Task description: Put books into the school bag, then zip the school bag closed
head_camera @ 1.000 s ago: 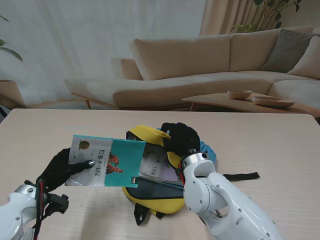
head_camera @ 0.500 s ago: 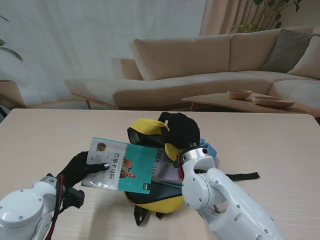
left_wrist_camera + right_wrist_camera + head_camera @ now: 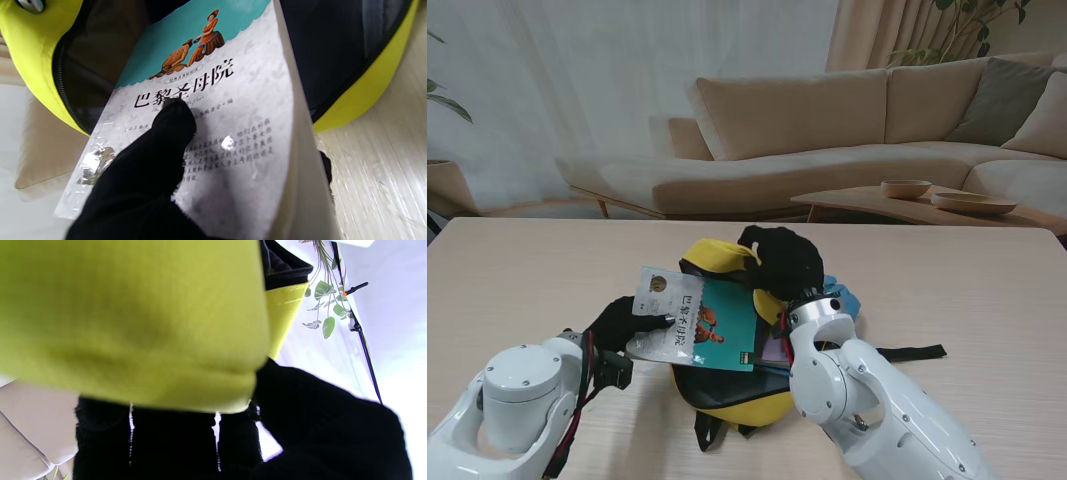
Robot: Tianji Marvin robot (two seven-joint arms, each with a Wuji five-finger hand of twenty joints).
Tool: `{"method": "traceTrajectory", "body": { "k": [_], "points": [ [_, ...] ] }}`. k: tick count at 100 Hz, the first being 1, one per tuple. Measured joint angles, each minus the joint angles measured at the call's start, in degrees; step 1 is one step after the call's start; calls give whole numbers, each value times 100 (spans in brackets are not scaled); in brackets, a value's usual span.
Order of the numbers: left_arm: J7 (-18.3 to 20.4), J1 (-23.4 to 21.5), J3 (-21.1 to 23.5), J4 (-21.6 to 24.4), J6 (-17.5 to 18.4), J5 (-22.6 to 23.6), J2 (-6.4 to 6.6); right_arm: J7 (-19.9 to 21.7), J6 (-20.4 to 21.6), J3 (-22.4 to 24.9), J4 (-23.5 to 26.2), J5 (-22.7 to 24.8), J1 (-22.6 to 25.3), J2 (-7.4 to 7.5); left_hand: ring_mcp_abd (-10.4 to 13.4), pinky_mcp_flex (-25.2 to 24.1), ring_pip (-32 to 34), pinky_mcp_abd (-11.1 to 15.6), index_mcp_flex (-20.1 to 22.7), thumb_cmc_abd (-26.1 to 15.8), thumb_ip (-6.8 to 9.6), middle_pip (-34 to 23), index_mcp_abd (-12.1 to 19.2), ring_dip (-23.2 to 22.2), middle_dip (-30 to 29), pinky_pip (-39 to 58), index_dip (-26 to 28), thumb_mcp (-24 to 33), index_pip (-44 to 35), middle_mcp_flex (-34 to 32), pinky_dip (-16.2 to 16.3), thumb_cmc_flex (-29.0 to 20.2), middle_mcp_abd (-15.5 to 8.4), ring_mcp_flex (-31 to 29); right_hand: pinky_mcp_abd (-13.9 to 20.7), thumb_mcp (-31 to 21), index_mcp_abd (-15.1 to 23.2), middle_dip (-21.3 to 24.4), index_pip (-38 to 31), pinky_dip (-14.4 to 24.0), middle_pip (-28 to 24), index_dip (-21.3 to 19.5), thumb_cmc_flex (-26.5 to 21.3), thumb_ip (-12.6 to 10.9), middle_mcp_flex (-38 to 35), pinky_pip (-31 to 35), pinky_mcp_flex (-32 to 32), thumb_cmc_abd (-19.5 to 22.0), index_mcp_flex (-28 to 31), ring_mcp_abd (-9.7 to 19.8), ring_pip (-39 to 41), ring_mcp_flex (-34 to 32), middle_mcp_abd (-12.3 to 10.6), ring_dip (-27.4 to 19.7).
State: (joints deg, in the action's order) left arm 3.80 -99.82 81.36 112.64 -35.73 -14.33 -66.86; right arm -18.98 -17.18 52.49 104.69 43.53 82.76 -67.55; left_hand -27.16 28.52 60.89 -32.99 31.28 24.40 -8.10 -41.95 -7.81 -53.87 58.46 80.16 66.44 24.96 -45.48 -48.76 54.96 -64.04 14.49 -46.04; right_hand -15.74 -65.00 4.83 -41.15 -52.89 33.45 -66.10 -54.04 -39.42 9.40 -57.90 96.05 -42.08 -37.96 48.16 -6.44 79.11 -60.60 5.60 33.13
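School bag [image 3: 727, 395], yellow, is lying open on the desk [image 3: 987, 290]; right hand [image 3: 785, 262] fingers gripping its flap up. Left hand [image 3: 617, 325] is gripping a teal paperback [image 3: 697, 322], leading edge entering the mouth. Another book seems inside; zipping is pending.

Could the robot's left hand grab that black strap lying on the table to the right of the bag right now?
Probably not. The left hand is shut on the book, and the school bag and the right arm lie between it and the black strap.
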Motion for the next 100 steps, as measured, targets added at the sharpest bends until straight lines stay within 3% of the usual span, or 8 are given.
{"method": "traceTrajectory", "body": {
  "k": [10,46,100],
  "points": [
    [-153,206,-136,-183,-170,-251,-63,18,11,-8,18,14,19,5,0,0,1,0,0,0,0,-3,0,0,0,1,0,-1,0,1,0,0,0,0,0,0,0,0,7,1,0,-23,0,0,0,0,0,2,0,0,0,0,1,1],
    [-229,802,-571,-627,-869,-409,-210,33,61,-29,53,33,63,20,1,0,2,0,0,0,0,-6,0,0,0,1,1,-1,0,2,0,0,0,0,0,1,0,-34,19,2,0,-40,0,0,1,0,0,8,-1,0,1,1,1,4],
    [-713,1396,-845,-1303,-994,-1351,-541,86,231,36,163,-59,182,33,2,0,3,4,-1,0,0,-64,0,0,0,2,7,-1,0,67,0,0,3,8,0,113,-5,-36,71,3,0,-42,-54,1,2,0,0,20,-1,0,1,1,3,12]
  ]
}}
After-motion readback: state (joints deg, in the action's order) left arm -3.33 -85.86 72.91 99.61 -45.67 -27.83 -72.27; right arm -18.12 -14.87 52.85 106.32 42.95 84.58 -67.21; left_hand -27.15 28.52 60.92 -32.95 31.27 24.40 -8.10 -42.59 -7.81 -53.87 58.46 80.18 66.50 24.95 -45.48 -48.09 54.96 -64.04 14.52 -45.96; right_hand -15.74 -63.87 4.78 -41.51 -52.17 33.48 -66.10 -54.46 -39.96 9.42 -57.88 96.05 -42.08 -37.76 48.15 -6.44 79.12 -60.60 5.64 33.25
